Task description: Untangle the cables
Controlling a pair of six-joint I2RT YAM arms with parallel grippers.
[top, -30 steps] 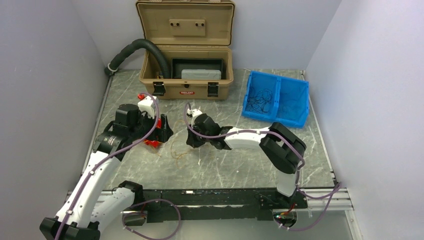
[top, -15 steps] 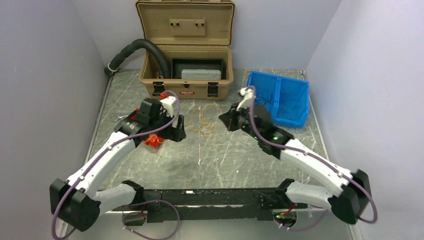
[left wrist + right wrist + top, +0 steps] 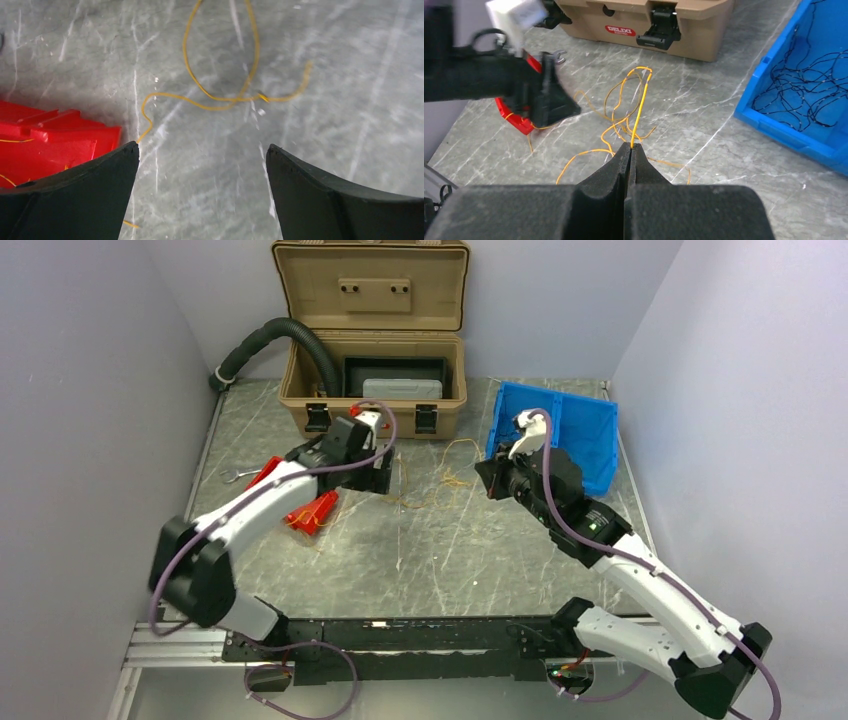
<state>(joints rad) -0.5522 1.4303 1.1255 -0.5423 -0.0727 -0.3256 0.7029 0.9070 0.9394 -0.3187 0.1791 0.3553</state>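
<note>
A thin yellow cable (image 3: 432, 483) lies in loose loops on the grey marble table between the two arms. My right gripper (image 3: 631, 145) is shut on one strand of the yellow cable (image 3: 640, 107) and holds it up, left of the blue bin; it shows in the top view (image 3: 492, 478). My left gripper (image 3: 202, 150) is open and empty, low over the table, with a cable loop (image 3: 220, 97) just ahead of it; it shows in the top view (image 3: 385, 478). A red tray (image 3: 47, 137) lies at its left, with cable strands running to it.
An open tan case (image 3: 385, 390) with a black hose (image 3: 275, 335) stands at the back. A blue bin (image 3: 560, 435) holding thin black cables (image 3: 806, 87) stands at the back right. A small wrench (image 3: 238, 476) lies near the left edge.
My left gripper has moved right and back toward the case, past the red tray. My right gripper has moved right toward the blue bin, drawing the yellow cable out with it.
</note>
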